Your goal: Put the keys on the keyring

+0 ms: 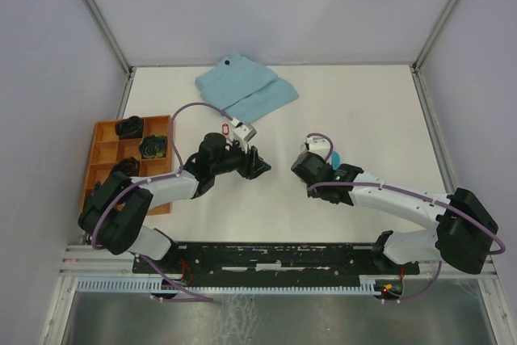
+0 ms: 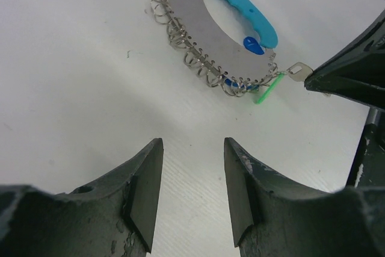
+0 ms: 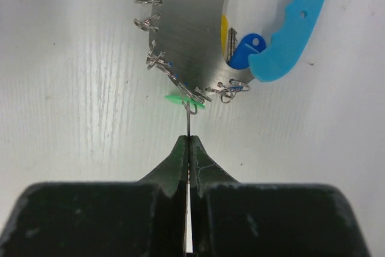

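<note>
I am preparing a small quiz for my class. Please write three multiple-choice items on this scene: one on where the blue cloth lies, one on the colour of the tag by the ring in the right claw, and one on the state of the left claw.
1. Where does the blue cloth lie on the table?
A. at the far side
B. at the near edge
C. at the right edge

2. What colour is the tag by the ring in the right claw?
A. red
B. green
C. black

3. How is the left claw?
A. shut on a key
B. shut on the cloth
C. open and empty

Answers:
1 A, the cloth lies by the back wall.
2 B, a green tag sits at the ring's far end.
3 C, only bare table shows between its fingers.
</note>
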